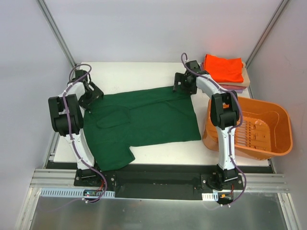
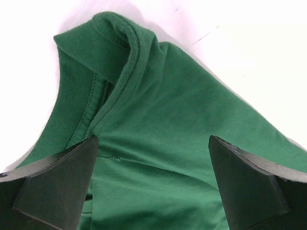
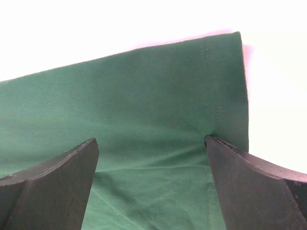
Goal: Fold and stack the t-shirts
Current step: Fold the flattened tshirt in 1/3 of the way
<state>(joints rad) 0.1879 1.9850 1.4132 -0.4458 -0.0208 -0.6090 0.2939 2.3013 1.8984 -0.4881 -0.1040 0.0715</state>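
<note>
A large dark green t-shirt point(image 1: 144, 122) lies spread flat on the white table, collar to the left, hem to the right. My left gripper point(image 1: 91, 98) is open over its far left corner by the collar point(image 2: 120, 62), fingers point(image 2: 57, 187) straddling the cloth. My right gripper point(image 1: 183, 85) is open over the far right hem corner point(image 3: 225, 72), fingers point(image 3: 249, 187) pressed down on the cloth point(image 3: 153, 120). A folded bright orange shirt point(image 1: 223, 68) tops a stack at the back right, with tan point(image 1: 245, 72) and lavender point(image 1: 235, 89) edges showing under it.
An orange plastic basket point(image 1: 276, 120) stands at the right, beside the right arm and just in front of the folded stack. Bare white table point(image 1: 139, 74) lies behind the green shirt. Grey walls close in on both sides.
</note>
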